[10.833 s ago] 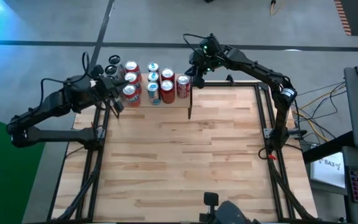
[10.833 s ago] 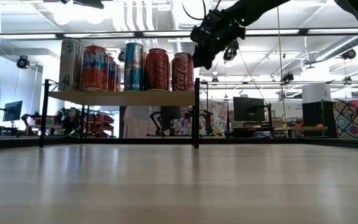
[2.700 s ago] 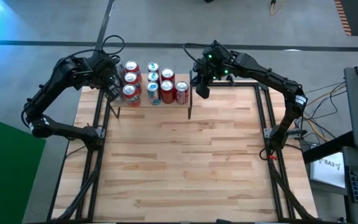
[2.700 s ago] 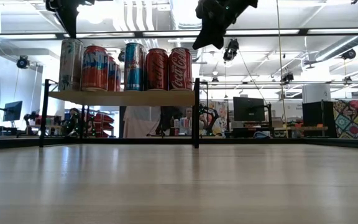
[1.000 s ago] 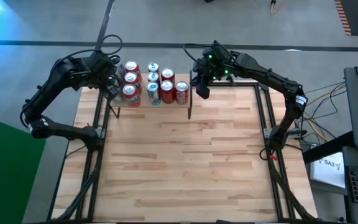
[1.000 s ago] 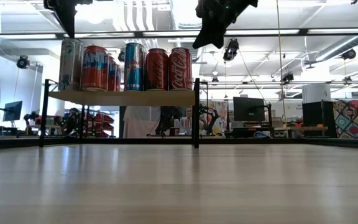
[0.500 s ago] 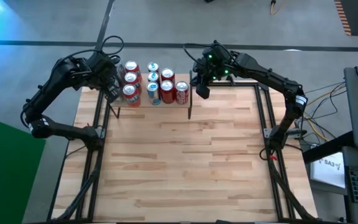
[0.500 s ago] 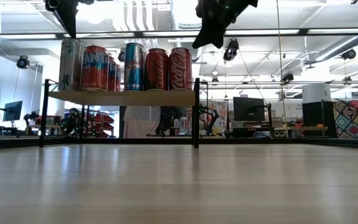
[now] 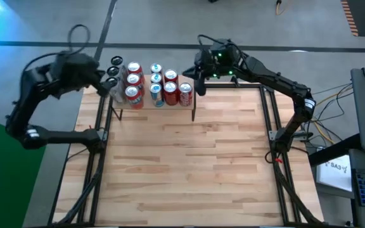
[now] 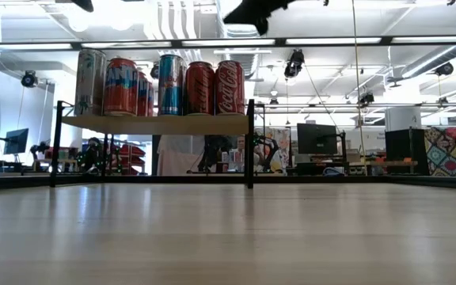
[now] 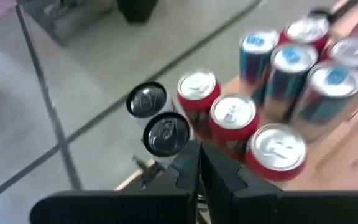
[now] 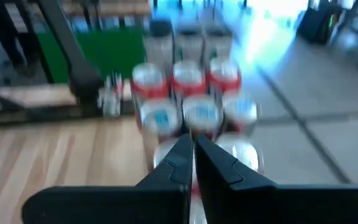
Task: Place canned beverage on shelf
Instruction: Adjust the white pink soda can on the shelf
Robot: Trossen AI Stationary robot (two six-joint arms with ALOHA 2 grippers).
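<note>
Several drink cans [image 9: 152, 82] stand upright on their bases on the shelf [image 10: 157, 123], a small raised wooden board on thin black uprights at the table's far edge. In the low view the cans [image 10: 161, 84] form a tight row. My left gripper [image 9: 101, 77] is shut and holds nothing, high off the shelf's left end; in its own wrist view [image 11: 199, 163] it looks down on the can tops [image 11: 232, 112]. My right gripper [image 9: 199, 82] is shut with nothing in it, high off the shelf's right end, and it faces the cans [image 12: 188, 93] in the right wrist view [image 12: 193, 154].
The butcher-block tabletop [image 9: 182, 158] stretches bare from the shelf to the near edge. Black frame rails [image 9: 272, 126] run along its left and right sides. In the low view both grippers show only at the picture's top edge [image 10: 248, 9].
Both grippers have risen and tipped up toward level, staying shut. My left gripper has drawn back from the shelf's left end toward the table's left edge. My right gripper has lifted almost out of the low view. The can at the shelf's right end has moved toward the shelf's near edge; the other cans have kept still.
</note>
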